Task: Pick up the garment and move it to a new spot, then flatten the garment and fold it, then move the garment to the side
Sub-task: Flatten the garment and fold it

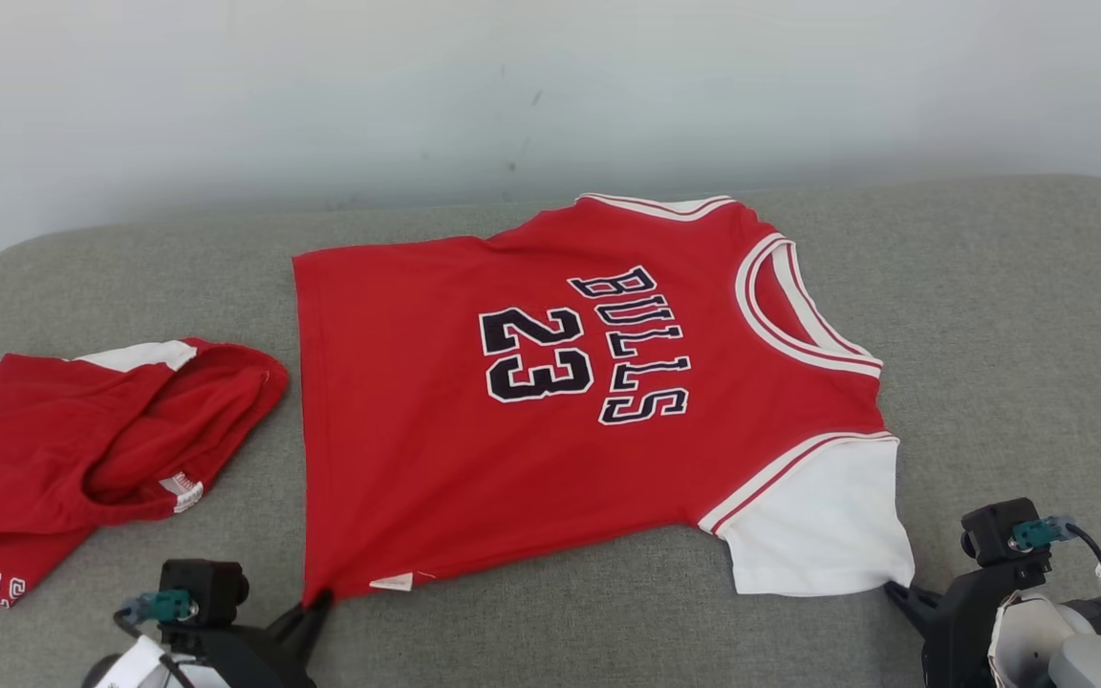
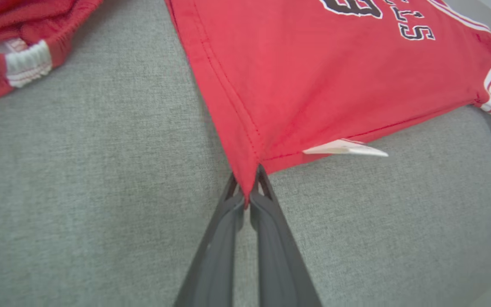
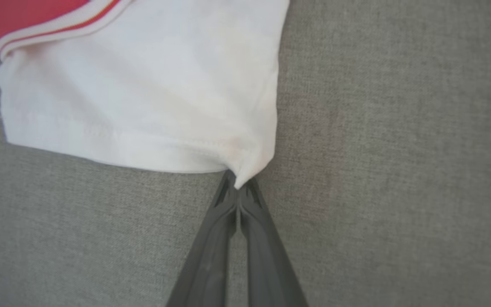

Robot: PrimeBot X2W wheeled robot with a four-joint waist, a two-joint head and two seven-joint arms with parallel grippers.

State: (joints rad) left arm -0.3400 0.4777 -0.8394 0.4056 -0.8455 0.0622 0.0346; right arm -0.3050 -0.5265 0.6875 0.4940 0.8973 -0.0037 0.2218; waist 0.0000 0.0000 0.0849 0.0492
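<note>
1. Nearest the robot, the left end effector [image 1: 319, 606] is closed on the near hem corner of the red jersey [image 1: 512, 459]. The left wrist view shows that corner pinched between both dark fingers.
2. At the lower right, the right end effector [image 1: 897, 592] is closed on the near outer corner of the jersey's white sleeve [image 1: 818, 521]. The cloth is gathered to a small point at the fingertips.
3. A small white label [image 1: 391, 581] sticks out of the near edge, just beside the left grip.
4. The jersey lies spread on a grey fabric cushion [image 1: 990, 334], with "BULLS 23" facing up and reading sideways. The hem is toward the robot's left and the neckline toward its right. It lies mostly flat, with faint creases fanning out from the gripped hem corner.
5. To the left, apart from the jersey, a second red garment [image 1: 82, 449] lies crumpled, with a white band showing.
6. Farthest away, a pale wall [image 1: 512, 86] rises behind the cushion.
7. Judging by the two corner grips, the step in hand is the fold. Both corners should rise together and at equal height, with the near edge kept taut between them, then travel straight toward the far edge. Each grip holds only a tip of cloth, so slow, even motion should guard against slipping.
</note>
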